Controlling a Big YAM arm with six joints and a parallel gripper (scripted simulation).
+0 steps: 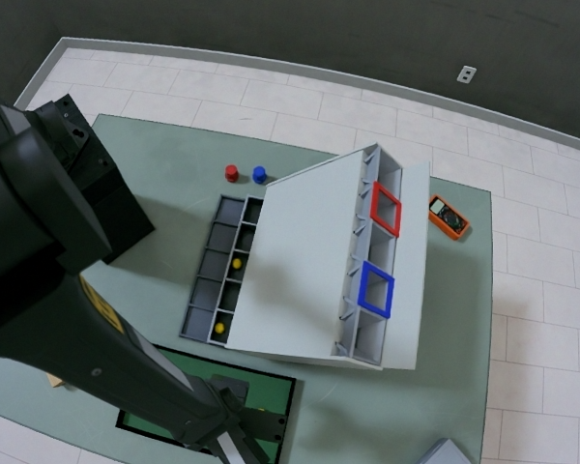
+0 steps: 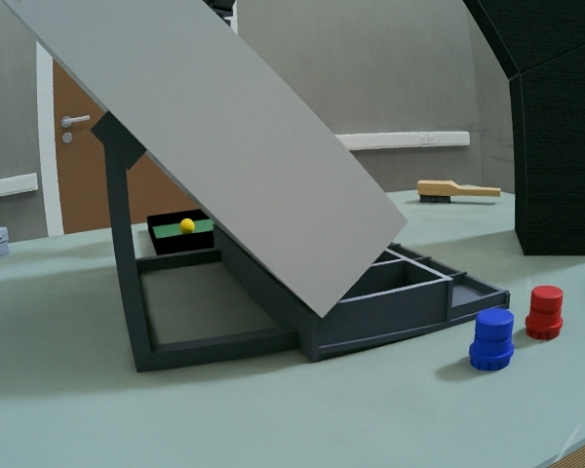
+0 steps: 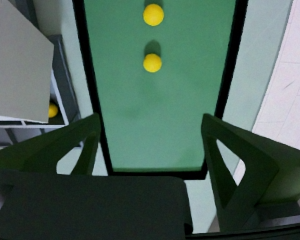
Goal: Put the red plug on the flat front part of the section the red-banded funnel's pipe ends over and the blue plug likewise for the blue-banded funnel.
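My gripper (image 3: 150, 120) is open and empty, and hovers over the near end of the green marble tray (image 3: 157, 85); it also shows in the top view (image 1: 238, 444). Two yellow marbles (image 3: 152, 63) (image 3: 153, 14) lie in the tray ahead of the fingers. The red plug (image 1: 231, 172) and the blue plug (image 1: 259, 174) stand upright on the mat beyond the far end of the row of sections (image 1: 230, 264). Yellow marbles lie in the middle section (image 1: 237, 263) and the nearest section (image 1: 219, 327). The red-banded funnel (image 1: 386, 208) and the blue-banded funnel (image 1: 375, 289) sit at the top of the white cover (image 1: 305, 259).
An orange multimeter (image 1: 448, 217) lies behind the funnel rack. A wooden brush (image 2: 453, 191) lies near the arm's black base (image 1: 95, 185). A grey case (image 1: 443, 451) sits at the mat's near right corner.
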